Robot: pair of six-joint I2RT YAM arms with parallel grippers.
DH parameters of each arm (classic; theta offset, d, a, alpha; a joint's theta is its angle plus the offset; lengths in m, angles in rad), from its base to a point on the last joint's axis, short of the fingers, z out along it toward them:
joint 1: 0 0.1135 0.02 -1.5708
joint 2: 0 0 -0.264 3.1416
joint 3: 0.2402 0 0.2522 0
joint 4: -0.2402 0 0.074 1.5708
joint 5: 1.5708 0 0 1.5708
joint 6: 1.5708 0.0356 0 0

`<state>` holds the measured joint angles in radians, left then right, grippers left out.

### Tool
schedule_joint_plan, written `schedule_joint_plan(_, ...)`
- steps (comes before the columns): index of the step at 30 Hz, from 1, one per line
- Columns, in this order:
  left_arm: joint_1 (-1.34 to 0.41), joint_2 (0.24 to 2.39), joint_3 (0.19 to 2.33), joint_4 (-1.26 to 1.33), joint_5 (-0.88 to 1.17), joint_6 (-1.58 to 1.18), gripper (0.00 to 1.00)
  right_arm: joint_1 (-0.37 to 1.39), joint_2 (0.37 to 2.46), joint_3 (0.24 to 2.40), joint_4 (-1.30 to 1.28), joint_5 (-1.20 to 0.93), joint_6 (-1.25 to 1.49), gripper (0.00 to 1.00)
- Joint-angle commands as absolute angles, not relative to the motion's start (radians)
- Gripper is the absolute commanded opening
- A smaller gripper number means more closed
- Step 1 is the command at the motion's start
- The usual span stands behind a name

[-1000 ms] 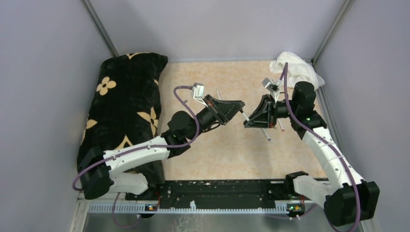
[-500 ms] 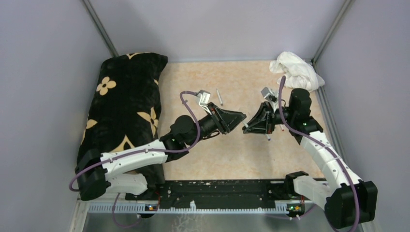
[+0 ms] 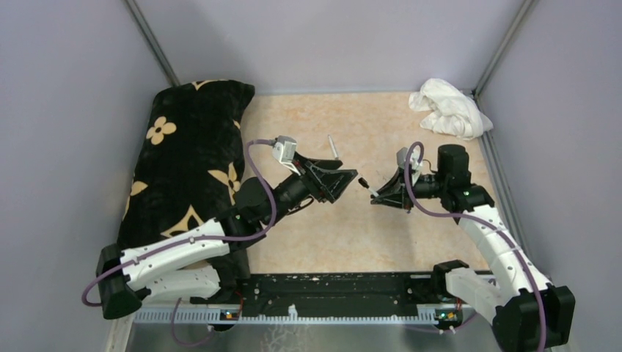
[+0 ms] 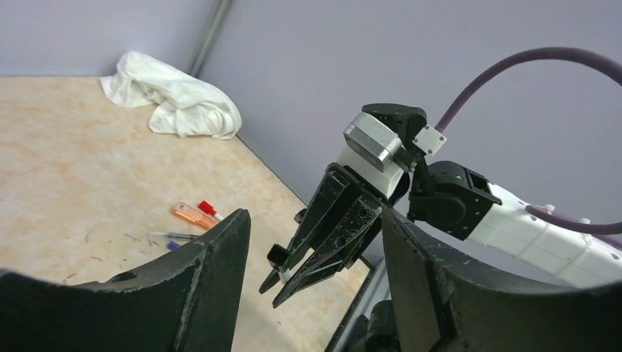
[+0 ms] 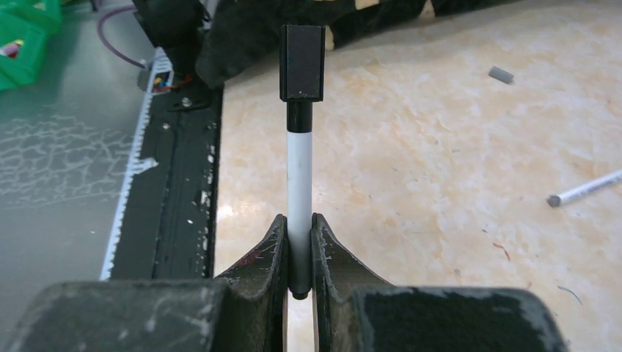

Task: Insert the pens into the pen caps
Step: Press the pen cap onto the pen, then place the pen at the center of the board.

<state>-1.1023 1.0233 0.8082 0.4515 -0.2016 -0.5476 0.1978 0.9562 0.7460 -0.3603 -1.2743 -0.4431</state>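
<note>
My right gripper (image 5: 298, 220) is shut on a white-barrelled pen (image 5: 298, 183) that points away from it. A black pen cap (image 5: 303, 62) sits on the pen's far end. From above, the capped tip (image 3: 364, 185) hangs in the gap between the right gripper (image 3: 375, 196) and my left gripper (image 3: 352, 178). The left gripper (image 4: 314, 220) is open and holds nothing, its jaws apart on either side of the cap (image 4: 278, 257). An orange highlighter (image 4: 194, 215), a red-capped pen (image 4: 209, 209) and a blue cap (image 4: 173, 246) lie on the table beyond. A grey cap (image 5: 501, 74) and a loose pen (image 5: 584, 188) lie apart.
A black cushion with a tan flower pattern (image 3: 191, 161) fills the left side. A crumpled white cloth (image 3: 449, 108) lies in the far right corner. Another thin pen (image 3: 333, 147) rests behind the left gripper. The black base rail (image 3: 330, 286) runs along the near edge, with walls close around.
My left gripper has gone from shut to open and drawn back leftward off the black cap. The cap stays on the pen in my right gripper, which shifted slightly nearer.
</note>
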Motion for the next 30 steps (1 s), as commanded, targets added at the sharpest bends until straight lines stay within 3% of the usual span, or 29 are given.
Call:
schedule_joint_plan(1,-1.095,0.971,0.773,0.376,-0.238,-0.43,0.71,0.174,0.924,0.715,-0.374,-1.182,-0.54,0.0)
schedule_joint_plan(9,-1.095,0.857,0.577,0.365,-0.347,-0.471,0.72,0.145,0.937,0.621,-0.215,-0.867,-0.435,0.0)
schedule_joint_plan(13,-1.094,0.816,0.511,0.359,-0.388,-0.503,0.72,0.135,0.955,0.59,-0.158,-0.763,-0.401,0.05)
schedule_joint_plan(24,-1.094,0.81,0.441,0.331,-0.431,-0.571,0.72,0.096,1.171,0.659,-0.225,-0.408,-0.411,0.05)
schedule_joint_plan(30,-1.094,0.818,0.422,0.333,-0.431,-0.582,0.71,0.058,1.215,0.675,-0.241,-0.347,-0.398,0.07)
